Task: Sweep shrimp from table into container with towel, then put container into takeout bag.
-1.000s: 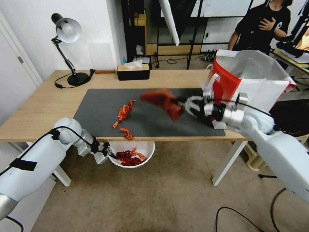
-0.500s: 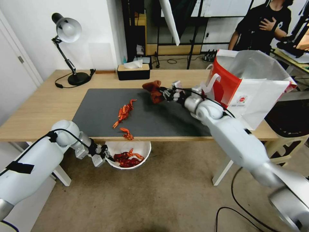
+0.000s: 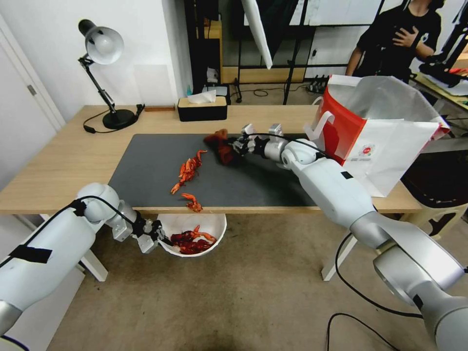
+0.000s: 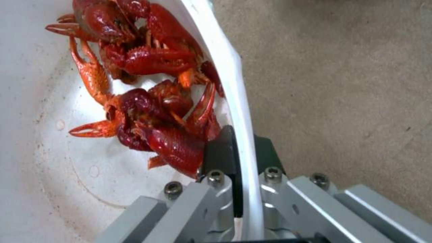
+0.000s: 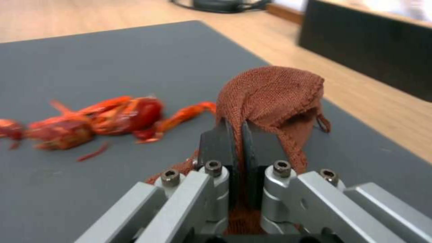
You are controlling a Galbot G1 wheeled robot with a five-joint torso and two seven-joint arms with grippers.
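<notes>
The sweeping step is in hand. The right gripper (image 3: 236,146) has its jaws clenched on the towel (image 3: 221,145), which bunches out past the fingertips and hangs down onto the dark mat (image 3: 146,165). Just ahead of those jaws, on the side toward the robot's left, lies a loose row of shrimp (image 3: 189,171) on the mat, with one more piece near the front edge of the table (image 3: 58,161).

Below that edge, the left gripper (image 3: 161,235) pinches the rim of the container (image 3: 214,225), one finger inside the wall and one outside; a heap of shrimp already lies inside, right against the inner finger.

By my reading the next move calls for dragging the towel low across the mat so it pushes the row toward the front edge above the container (the container sits roughly under the stray piece). The bag (image 3: 380,141) stands behind the right arm, untouched.
</notes>
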